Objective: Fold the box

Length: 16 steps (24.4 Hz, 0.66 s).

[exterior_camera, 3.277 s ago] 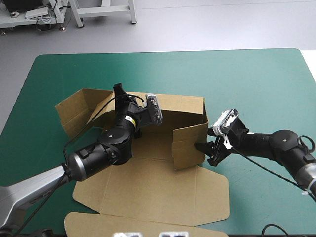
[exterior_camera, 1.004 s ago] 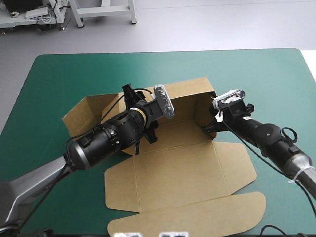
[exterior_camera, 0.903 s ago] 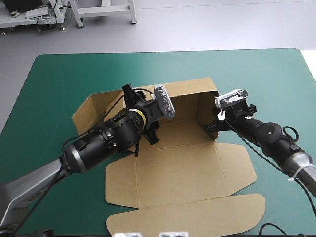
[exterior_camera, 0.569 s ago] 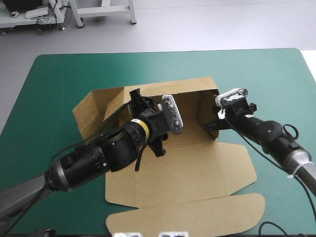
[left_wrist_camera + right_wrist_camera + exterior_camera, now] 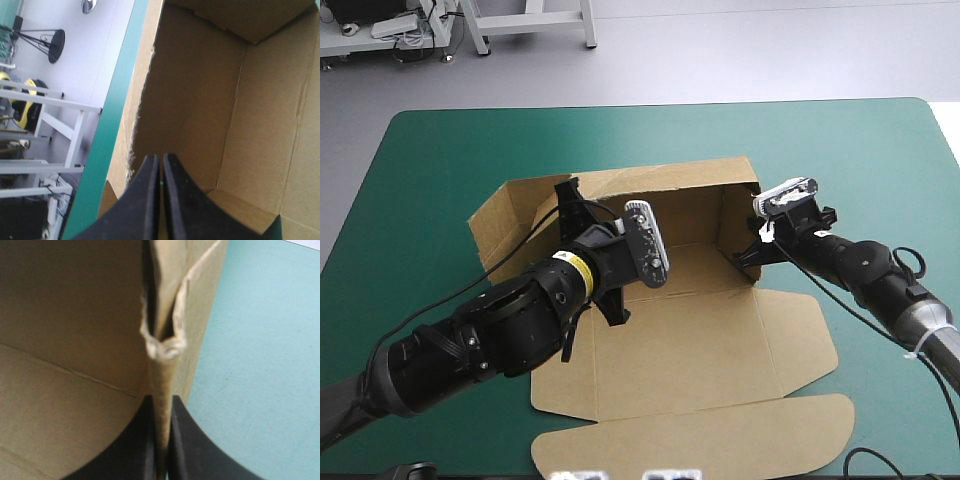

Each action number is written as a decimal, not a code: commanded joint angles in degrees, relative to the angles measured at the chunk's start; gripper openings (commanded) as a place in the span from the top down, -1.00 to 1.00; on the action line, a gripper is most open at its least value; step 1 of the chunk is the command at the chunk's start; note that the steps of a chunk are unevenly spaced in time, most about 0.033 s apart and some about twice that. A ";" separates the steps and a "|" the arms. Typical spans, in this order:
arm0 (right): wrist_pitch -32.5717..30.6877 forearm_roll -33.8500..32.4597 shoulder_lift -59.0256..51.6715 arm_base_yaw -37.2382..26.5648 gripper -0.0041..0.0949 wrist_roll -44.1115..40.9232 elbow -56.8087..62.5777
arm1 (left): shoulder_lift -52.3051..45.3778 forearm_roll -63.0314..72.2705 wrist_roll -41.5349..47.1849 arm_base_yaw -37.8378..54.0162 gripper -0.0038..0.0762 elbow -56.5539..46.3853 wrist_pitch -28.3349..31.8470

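Observation:
The brown box (image 5: pixel 680 350) lies in the middle of the teal-green table (image 5: pixel 440 160), its back and right walls raised and its lid flat toward the near edge. My left gripper (image 5: pixel 567 195) stands at the back-left corner, its fingers above the wall's rim. In the left wrist view the left gripper (image 5: pixel 161 159) is shut, with no board showing between the fingers and the box's (image 5: pixel 190 100) inner walls ahead. My right gripper (image 5: pixel 750 255) is shut on the right wall (image 5: pixel 738 220). The right wrist view shows the right gripper (image 5: pixel 161 401) pinching that doubled board (image 5: pixel 162 365) edge-on.
A loose side flap (image 5: pixel 505 225) stands outward at the box's left end. The lid's rounded tuck flap (image 5: pixel 690 445) reaches close to the table's near edge. Bare teal-green cover (image 5: pixel 270 365) lies to the right of the held wall.
My left gripper has gone from open to shut and shifted left along the back wall toward its corner. The right gripper and the box have stayed as just before.

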<state>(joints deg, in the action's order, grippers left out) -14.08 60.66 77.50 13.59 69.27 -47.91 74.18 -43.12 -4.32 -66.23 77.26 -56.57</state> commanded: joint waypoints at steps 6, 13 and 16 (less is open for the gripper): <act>-29.55 -43.19 -1.53 -0.10 0.95 -41.44 -18.92 | -7.45 31.51 -11.88 23.74 0.87 8.17 1.76; -46.01 -49.65 -1.53 -0.10 0.95 -46.69 -28.83 | -9.42 38.18 -13.26 37.81 0.87 8.68 -1.89; -48.61 -49.65 -1.53 -0.10 0.95 -46.69 -29.68 | -9.42 42.18 -15.27 42.55 0.87 8.68 -4.14</act>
<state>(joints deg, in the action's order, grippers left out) -59.50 12.20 77.59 13.59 21.96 -75.16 66.09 -5.05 -17.86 -27.33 84.19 -61.78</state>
